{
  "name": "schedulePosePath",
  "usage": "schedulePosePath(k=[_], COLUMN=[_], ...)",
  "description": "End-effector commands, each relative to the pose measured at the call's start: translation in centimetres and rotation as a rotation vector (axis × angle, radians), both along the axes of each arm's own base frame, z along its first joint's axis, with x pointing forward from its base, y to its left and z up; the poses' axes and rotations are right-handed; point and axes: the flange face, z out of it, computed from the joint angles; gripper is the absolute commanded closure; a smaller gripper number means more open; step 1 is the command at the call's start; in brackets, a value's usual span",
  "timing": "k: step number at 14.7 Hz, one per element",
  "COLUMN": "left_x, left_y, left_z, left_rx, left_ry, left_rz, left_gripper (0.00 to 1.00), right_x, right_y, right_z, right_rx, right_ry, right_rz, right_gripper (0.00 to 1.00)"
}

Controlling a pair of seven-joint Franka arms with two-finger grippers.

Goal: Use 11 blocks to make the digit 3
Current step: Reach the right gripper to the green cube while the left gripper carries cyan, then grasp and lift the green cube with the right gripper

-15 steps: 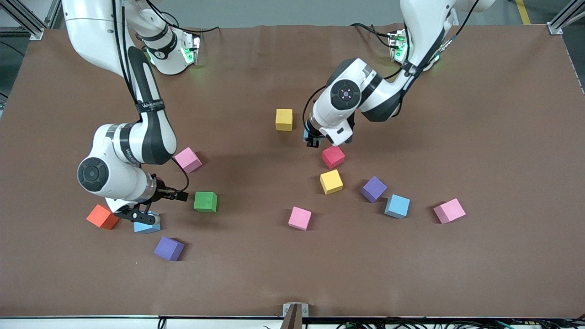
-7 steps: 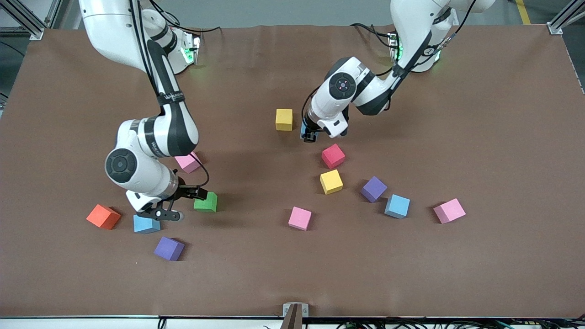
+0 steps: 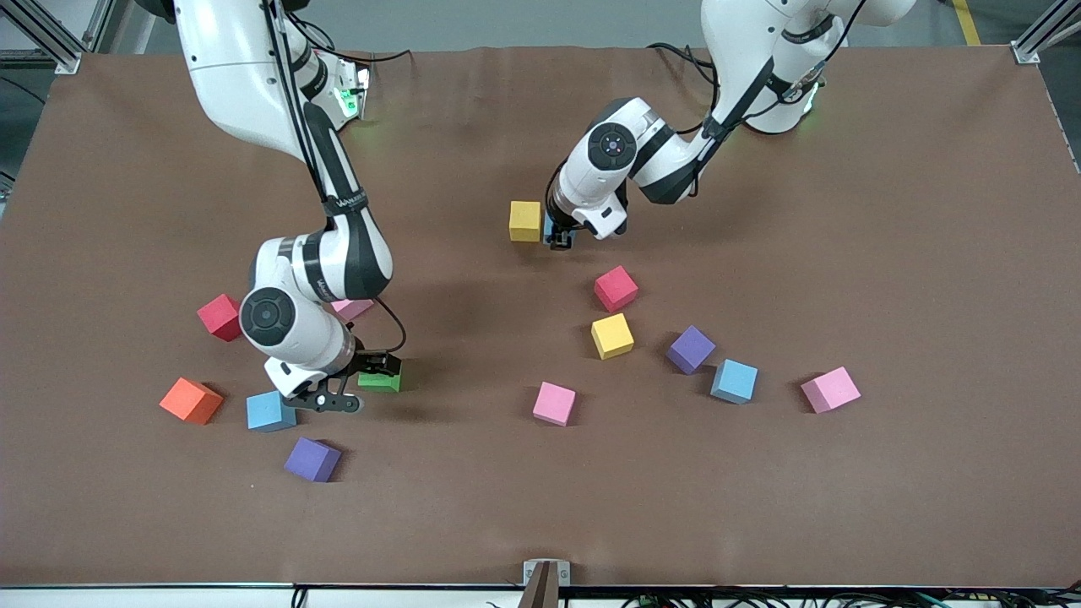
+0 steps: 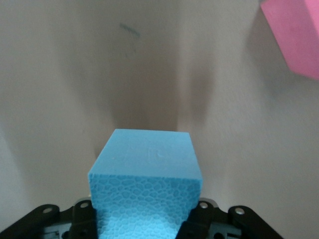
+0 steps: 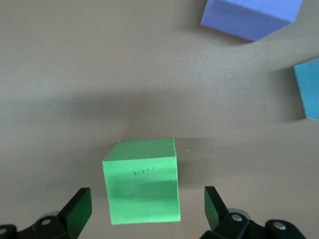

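My left gripper [image 3: 557,239] is shut on a light blue cube [image 4: 145,179] and holds it low over the mat, close beside a yellow cube [image 3: 524,220] on the side toward the left arm's end. My right gripper [image 3: 365,378] is open. Its fingers [image 5: 79,206] stand apart above the green cube [image 5: 142,181], which rests on the mat [image 3: 380,382]. The other blocks lie loose: red [image 3: 616,288], yellow [image 3: 611,335], purple [image 3: 691,349], light blue [image 3: 733,381] and pink [image 3: 830,389] [image 3: 554,403]. No digit 3 figure shows.
Near the right arm lie a red cube [image 3: 220,317], an orange cube [image 3: 191,400], a light blue cube [image 3: 270,410] and a purple cube [image 3: 312,459]. The right arm half hides a pink cube [image 3: 350,306]. Brown mat [image 3: 844,211] covers the table.
My right gripper swung from beside the orange and light blue cubes to above the green cube, uncovering a red cube. My left gripper carried its light blue cube up beside the yellow cube.
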Motion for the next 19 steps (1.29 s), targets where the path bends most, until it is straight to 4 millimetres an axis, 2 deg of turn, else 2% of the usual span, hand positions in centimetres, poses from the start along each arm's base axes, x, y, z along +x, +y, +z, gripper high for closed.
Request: schedulePosePath(k=[1, 5, 8, 12, 14, 17, 19], left_x=[-0.6, -1.6, -2.2, -2.6, -2.7, -2.1, -2.1], left_y=[1.0, 0.3, 0.0, -0.2, -0.4, -0.4, -0.5], left_z=[-0.6, -0.7, -1.1, -2.1, -2.5, -2.7, -2.9], left_rx=[0.026, 0.024, 0.024, 0.032, 0.031, 0.027, 0.019], left_ry=[-0.004, -0.004, -0.009, -0.032, -0.056, -0.091, -0.094], left_rz=[0.019, 0.053, 0.042, 0.021, 0.019, 0.036, 0.041], left_gripper=[1.0, 1.0, 1.0, 1.0, 1.0, 1.0, 1.0], right_x=[-0.2, -0.3, 0.1, 1.1, 1.0, 0.6, 0.6], right_y=[0.5, 0.3, -0.2, -1.0, -0.9, 0.2, 0.4], right_z=[-0.2, -1.8, -2.4, -2.3, -2.3, -2.6, -2.7], right_rx=[0.021, 0.008, 0.006, 0.005, 0.006, 0.017, 0.018], right_ry=[0.002, 0.02, 0.023, 0.013, 0.014, 0.022, 0.023], right_rz=[0.016, 0.038, 0.029, 0.019, 0.018, 0.03, 0.03], right_gripper=[0.0, 0.05, 0.09, 0.1, 0.11, 0.22, 0.24])
